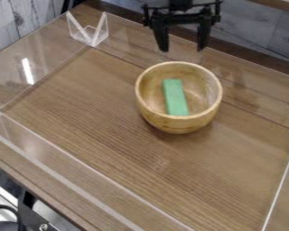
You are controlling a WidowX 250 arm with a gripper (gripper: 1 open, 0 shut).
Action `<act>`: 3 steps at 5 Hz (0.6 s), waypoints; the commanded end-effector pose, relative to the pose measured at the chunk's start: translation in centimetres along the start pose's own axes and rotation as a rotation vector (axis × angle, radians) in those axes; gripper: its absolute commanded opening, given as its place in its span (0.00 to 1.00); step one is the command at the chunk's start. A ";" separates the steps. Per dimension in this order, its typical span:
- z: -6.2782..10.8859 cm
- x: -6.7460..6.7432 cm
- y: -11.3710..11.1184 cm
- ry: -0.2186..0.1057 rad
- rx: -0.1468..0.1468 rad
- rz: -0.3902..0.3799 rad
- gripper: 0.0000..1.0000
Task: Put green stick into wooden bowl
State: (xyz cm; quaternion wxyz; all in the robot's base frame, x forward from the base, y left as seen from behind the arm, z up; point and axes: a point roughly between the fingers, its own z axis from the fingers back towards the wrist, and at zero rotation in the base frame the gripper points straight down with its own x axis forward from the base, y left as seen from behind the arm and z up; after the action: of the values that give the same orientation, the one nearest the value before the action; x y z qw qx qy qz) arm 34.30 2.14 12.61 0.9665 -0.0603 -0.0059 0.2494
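Note:
The wooden bowl [179,96] sits on the table a little right of centre, round and light tan with thick walls. Inside it the green stick [173,96] lies flat on the bottom, its long side running front to back. My gripper [183,38] hangs above and behind the bowl near the top edge of the view. Its two dark fingers are spread wide apart with nothing between them, well clear of the bowl's rim.
A clear acrylic wall [39,54] rings the wooden tabletop [98,135], with a small clear bracket [87,30] at the back left corner. A grey plank wall stands behind the arm.

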 end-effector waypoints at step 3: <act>1.8 -0.3 -0.5 -0.075 -0.010 -0.046 1.00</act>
State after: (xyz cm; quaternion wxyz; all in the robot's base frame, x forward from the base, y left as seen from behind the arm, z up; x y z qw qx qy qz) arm 33.89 1.81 12.19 0.9708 -0.0528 -0.0083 0.2338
